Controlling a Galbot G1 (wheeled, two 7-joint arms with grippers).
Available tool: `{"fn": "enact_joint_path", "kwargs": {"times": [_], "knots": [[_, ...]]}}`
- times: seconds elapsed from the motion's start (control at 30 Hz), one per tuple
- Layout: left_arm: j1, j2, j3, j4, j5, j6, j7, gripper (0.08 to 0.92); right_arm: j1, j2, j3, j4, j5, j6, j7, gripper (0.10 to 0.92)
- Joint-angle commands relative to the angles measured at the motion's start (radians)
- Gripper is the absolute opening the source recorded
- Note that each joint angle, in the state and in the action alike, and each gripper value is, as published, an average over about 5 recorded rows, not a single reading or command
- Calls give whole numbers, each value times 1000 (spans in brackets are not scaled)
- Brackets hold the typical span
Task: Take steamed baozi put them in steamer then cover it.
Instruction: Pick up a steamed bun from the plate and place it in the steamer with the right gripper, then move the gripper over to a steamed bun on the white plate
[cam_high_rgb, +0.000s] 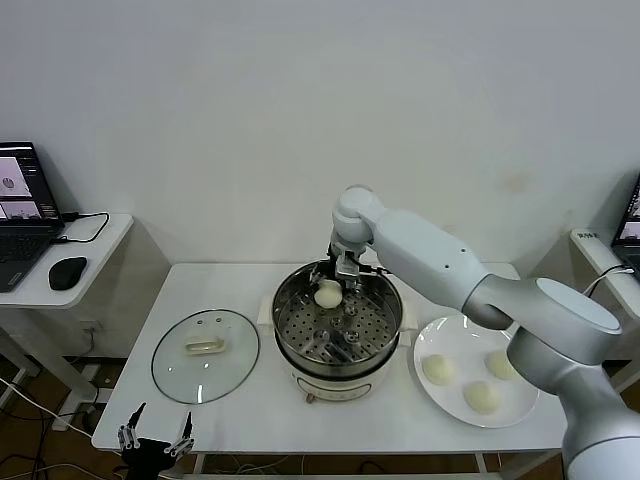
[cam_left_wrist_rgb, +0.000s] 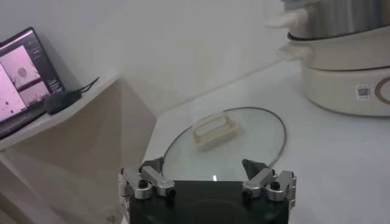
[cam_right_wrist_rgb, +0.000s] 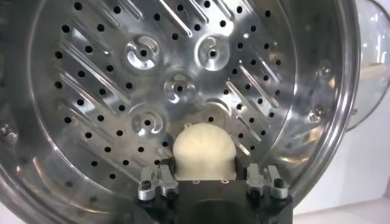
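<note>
My right gripper (cam_high_rgb: 333, 283) reaches into the back of the steamer (cam_high_rgb: 290, 325), a shiny steel pot on a white base. It is opening around one cream-white baozi (cam_high_rgb: 327, 294). In the right wrist view the gripper (cam_right_wrist_rgb: 204, 167) has its fingers on both sides of that baozi (cam_right_wrist_rgb: 203, 149), just above the perforated tray (cam_right_wrist_rgb: 140, 91). Three more baozi (cam_high_rgb: 437, 369) (cam_high_rgb: 482, 397) (cam_high_rgb: 500, 365) lie on a white plate (cam_high_rgb: 455, 340) to the right of the steamer. The cover (cam_high_rgb: 205, 355), a glass lid with a cream handle, lies flat on the table to the left of the steamer. My left gripper (cam_high_rgb: 155, 440) is open and parked above the table's front left corner.
A side desk at the left holds a laptop (cam_high_rgb: 22, 200) and a black mouse (cam_high_rgb: 67, 272). In the left wrist view the lid (cam_left_wrist_rgb: 222, 143) lies just beyond the open left gripper (cam_left_wrist_rgb: 204, 167), and the steamer's base (cam_left_wrist_rgb: 347, 79) is farther off. A wall stands behind the table.
</note>
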Motion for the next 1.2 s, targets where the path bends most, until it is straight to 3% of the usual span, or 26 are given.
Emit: {"fn": "enact_joint_path", "kwargs": {"times": [0.03,0.23,0.53,0.77,0.97,1.2], "knots": [[5,4,-2,-9,-1,0,2,823,33,-18,-2,33,126,-88,-81,807],[9,7,-2,-25,-18,3,11,823,135,-108,-10,146,407,-234,-148,822],[-5,17,6,-79,-69,44,48,823,306,-385,-55,314,732,-727,-113,823],[1,31,25,-103,-72,47,56,823,282,-604,-52,429,757,-1054,-145,823],[-7,34,35,-100,-73,48,57,823,171,-785,-40,517,721,-1156,-168,823],[7,35,42,-113,-70,52,61,823,-158,-906,187,600,600,-1220,-181,822]]}}
